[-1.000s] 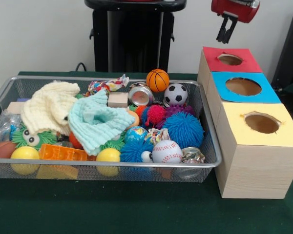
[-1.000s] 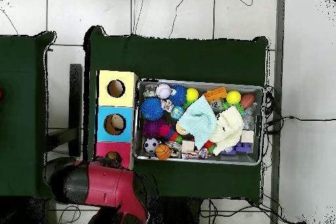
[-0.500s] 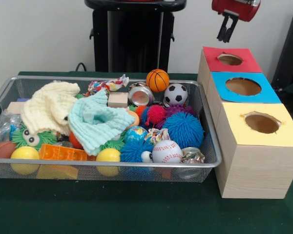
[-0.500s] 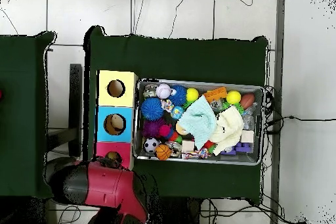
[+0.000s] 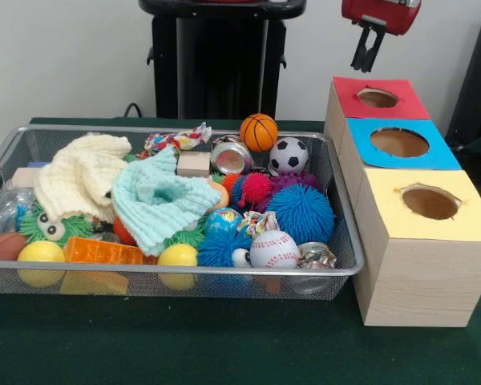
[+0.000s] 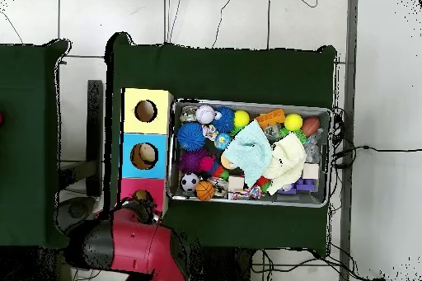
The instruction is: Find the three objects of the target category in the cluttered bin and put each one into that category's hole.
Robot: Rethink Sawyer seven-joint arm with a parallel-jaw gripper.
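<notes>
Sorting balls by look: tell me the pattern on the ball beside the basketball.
The soccer ball is white with black patches, clearest in the front view.

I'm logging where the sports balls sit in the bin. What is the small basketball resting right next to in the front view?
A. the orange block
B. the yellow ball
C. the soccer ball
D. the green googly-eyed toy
C: in the front view the basketball sits at the bin's far edge, right beside the soccer ball.

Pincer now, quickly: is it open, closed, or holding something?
Pincer: closed and empty, hanging above the red box.
</notes>
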